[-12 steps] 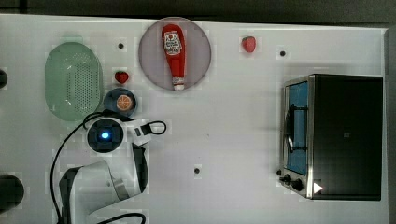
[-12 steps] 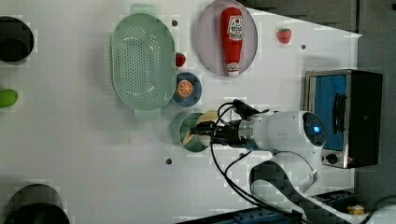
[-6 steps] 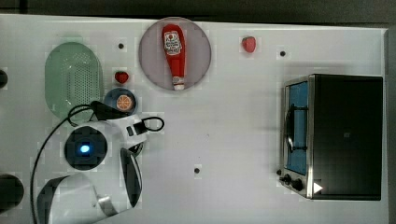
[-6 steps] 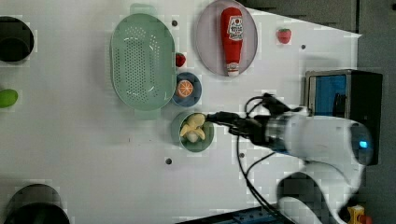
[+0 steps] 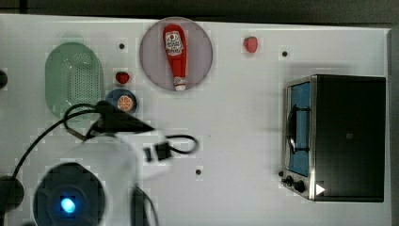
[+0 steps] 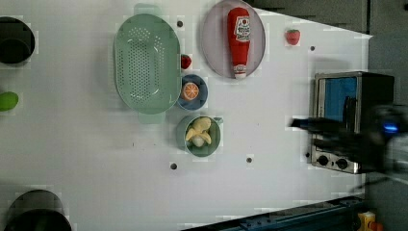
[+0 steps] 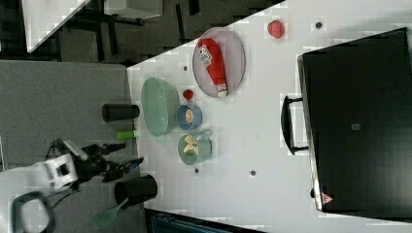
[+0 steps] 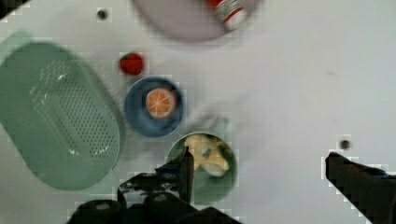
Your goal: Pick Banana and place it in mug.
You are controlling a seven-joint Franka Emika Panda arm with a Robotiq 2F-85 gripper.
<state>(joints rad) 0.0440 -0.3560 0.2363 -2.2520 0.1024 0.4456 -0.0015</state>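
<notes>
Jaws apart above banana (image 6: 199,131) in mug (image 6: 185,144).

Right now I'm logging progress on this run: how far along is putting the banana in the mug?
Done: the banana lies inside the mug, beside the blue cup in the left view. In hand: nothing; in the wrist view the gripper is open, above the table with its fingers apart and empty. Left: seemingly only moving the arm clear.

White rounded arm (image 5: 101,174) with glowing blue light, black looping cables, dark jaws
</notes>
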